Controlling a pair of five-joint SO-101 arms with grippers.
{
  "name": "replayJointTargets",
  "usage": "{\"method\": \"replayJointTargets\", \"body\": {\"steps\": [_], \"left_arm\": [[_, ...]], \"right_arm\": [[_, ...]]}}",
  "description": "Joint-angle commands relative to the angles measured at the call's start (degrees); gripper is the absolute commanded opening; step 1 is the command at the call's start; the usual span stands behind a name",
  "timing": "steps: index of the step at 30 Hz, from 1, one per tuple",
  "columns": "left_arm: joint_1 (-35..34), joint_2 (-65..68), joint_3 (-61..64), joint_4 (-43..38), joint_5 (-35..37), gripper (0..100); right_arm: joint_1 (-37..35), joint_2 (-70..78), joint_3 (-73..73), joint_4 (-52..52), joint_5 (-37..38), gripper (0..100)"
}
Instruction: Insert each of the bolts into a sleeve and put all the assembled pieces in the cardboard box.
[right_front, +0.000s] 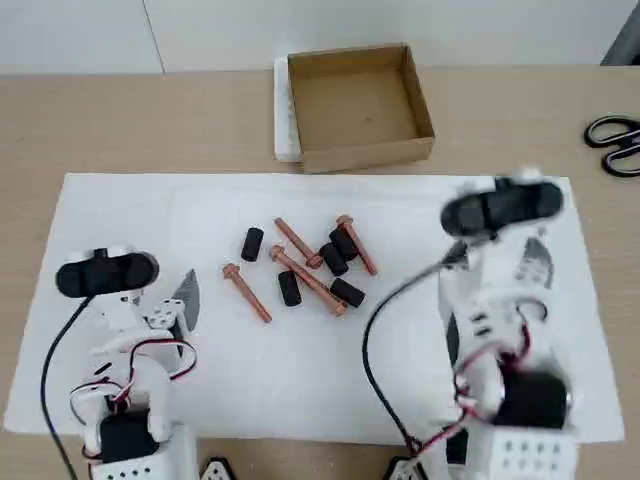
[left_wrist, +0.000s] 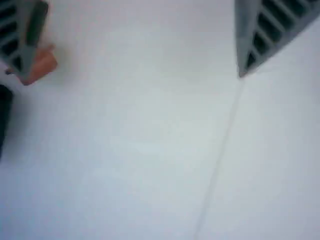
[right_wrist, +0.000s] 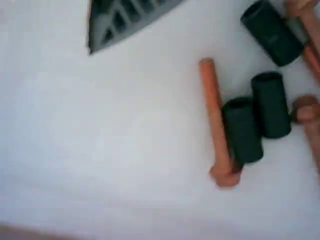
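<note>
**High view: loose bolts and sleeves lie between the two arms**

On the left, the left gripper (right_front: 186, 298) sits low over the white paper sheet (right_front: 300, 385), just left of the pile. The left wrist view shows it released. Its two fingers (left_wrist: 262, 30) stand wide apart with bare paper between them. The orange head of a bolt (left_wrist: 41, 65) lies close to one tip, and a dark sleeve (left_wrist: 4, 117) shows at that picture's edge.

In the middle of the sheet lie four orange bolts (right_front: 307, 281) and several black sleeves (right_front: 290, 288), with no bolt inside a sleeve. The leftmost bolt (right_front: 247, 292) lies a little apart from the others. In the right wrist view, one sleeve (right_wrist: 242, 130) touches the side of a bolt (right_wrist: 215, 115), and a second sleeve (right_wrist: 270, 102) rests against the first.

Behind the sheet, on the table (right_front: 120, 120), stands the cardboard box (right_front: 365, 155), open at the top. A white block (right_front: 285, 115) sits against its left side.

On the right, the right gripper (right_front: 532, 265) hangs over the sheet, right of the pile. Whether it is released or clenched cannot be told. A pair of scissors (right_front: 615, 140) lies at the table's right edge.
</note>
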Motion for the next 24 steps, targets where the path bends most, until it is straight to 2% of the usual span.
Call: {"method": "replayJointTargets", "body": {"steps": [1,4,9,18,22,24], "left_arm": [[-2.1,-0.5,-4.5,3.8,-0.8,26],[-2.3,0.4,-7.3,7.4,-0.9,26],[-5.5,12.9,-12.7,2.6,-1.0,26],[-6.1,54.1,-38.5,2.8,-1.0,26],[-6.2,62.1,-41.5,1.6,-0.7,26],[-6.1,62.8,-42.1,1.8,-0.6,26]], "right_arm": [[-5.2,20.4,-13.5,7.3,0.4,28.9],[-9.8,33.9,-20.9,13.1,0.4,28.9],[-11.2,48.0,-29.3,15.5,0.4,28.9],[-12.1,59.1,-31.6,11.7,0.3,28.9],[-16.1,63.3,-32.9,11.3,0.6,28.8],[-19.4,64.8,-32.9,11.2,3.7,28.8]]}}
